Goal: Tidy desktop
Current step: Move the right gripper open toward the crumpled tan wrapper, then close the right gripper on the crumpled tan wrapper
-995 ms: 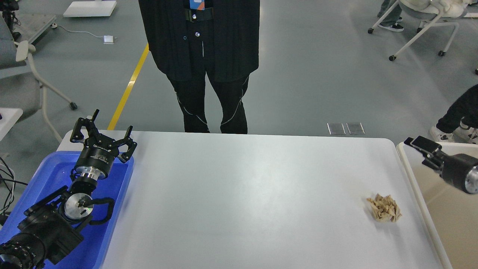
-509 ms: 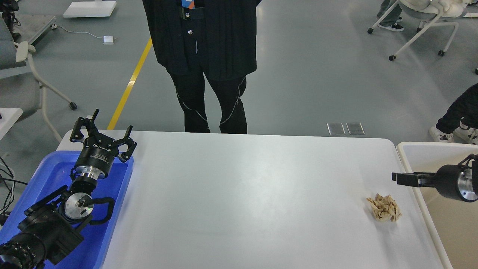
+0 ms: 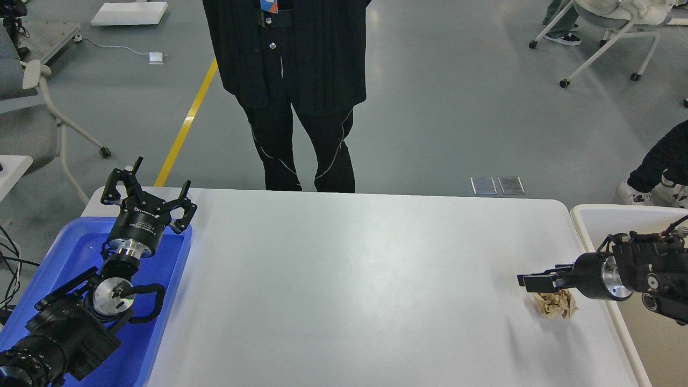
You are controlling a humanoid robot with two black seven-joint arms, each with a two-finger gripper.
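The white desktop [image 3: 349, 279] fills the middle of the head view. A crumpled ball of tan paper [image 3: 554, 306] lies on it near the right edge. My right gripper [image 3: 529, 280] reaches in from the right, pointing left, low over the paper's far side. Its fingers are seen side-on and close together, so I cannot tell whether they are open or shut. It holds nothing that I can see. My left gripper [image 3: 149, 185] is open and empty, held above the far end of the blue tray.
A blue plastic tray [image 3: 70, 252] sits at the desktop's left edge under my left arm. A cream-white rimmed bin [image 3: 596, 215] stands at the right edge. A person in black [image 3: 301, 80] stands at the far edge. Wheeled chairs [image 3: 607, 37] stand on the floor.
My right gripper has come down and to the left, from over the bin to just above the crumpled paper. My left arm has not moved. The person shifted slightly.
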